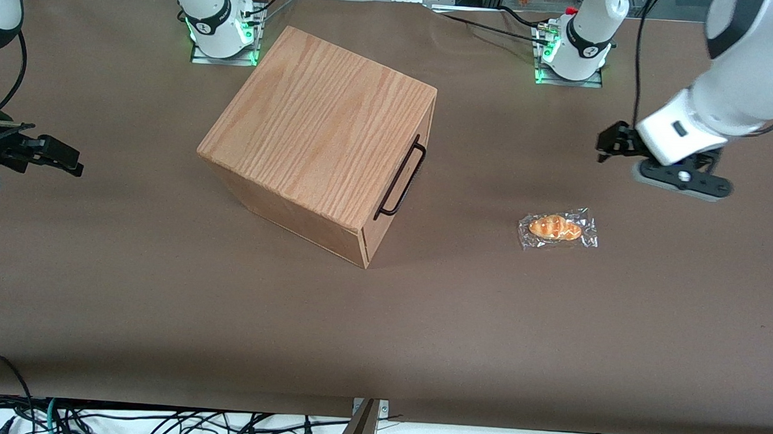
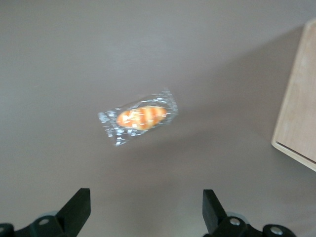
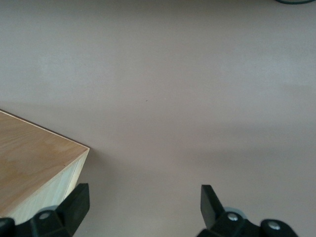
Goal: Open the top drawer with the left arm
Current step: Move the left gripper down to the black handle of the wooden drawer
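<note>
The cube-shaped wooden box (image 1: 318,129) stands on the brown table, its drawer side turned toward the working arm's end. The top drawer (image 1: 423,121) sits flush in the box, shut, with its thin black bar handle (image 1: 401,178) standing off the front. The left arm's black gripper (image 1: 609,146) hovers above the table in front of the drawer, well apart from the handle. It is open and holds nothing. In the left wrist view the gripper (image 2: 146,207) has bare table between its fingers (image 2: 79,205), and one corner of the box (image 2: 296,123) shows.
A small bun in a clear wrapper (image 1: 557,228) (image 2: 140,117) lies on the table between the drawer front and the gripper, a little nearer the front camera than the gripper. Both arm bases (image 1: 573,52) stand along the table edge farthest from the camera.
</note>
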Robot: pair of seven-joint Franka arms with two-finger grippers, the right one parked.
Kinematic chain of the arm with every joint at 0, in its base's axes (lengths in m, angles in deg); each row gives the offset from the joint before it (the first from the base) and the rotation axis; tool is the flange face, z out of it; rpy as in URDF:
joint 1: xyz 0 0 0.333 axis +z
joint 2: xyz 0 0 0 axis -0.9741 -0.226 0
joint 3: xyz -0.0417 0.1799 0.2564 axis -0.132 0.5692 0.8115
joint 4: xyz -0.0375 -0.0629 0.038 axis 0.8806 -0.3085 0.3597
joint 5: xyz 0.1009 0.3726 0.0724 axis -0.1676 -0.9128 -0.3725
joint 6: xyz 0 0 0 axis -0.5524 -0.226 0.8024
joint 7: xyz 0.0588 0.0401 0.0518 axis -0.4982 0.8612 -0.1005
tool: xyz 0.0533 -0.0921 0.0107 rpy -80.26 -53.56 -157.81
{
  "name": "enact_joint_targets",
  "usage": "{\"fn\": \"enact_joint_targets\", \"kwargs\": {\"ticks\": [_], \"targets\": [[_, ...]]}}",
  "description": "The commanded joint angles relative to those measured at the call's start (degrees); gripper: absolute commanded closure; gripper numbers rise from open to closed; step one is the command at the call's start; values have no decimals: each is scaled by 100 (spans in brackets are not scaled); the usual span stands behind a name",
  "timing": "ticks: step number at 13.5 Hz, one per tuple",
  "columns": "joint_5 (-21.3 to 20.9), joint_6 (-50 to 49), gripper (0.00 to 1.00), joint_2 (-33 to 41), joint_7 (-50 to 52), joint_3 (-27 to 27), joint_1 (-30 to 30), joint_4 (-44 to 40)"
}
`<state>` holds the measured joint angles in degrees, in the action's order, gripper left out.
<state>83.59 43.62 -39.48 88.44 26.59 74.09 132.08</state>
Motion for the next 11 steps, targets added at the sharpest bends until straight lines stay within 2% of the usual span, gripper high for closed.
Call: {"fn": "enact_joint_targets", "kwargs": {"ticks": [1,2,4,7,11], "targets": [[81,-52,0,-453,82,-318,-355,-262],[81,-52,0,-706,83,-337,-531,-637],[378,-52,0,-1112,144,-354,-829,-1079],[564,648,0,-1385,784,-354,-1252,-1238],[767,1459,0,-1737,865,-381,-1533,-1230]]}}
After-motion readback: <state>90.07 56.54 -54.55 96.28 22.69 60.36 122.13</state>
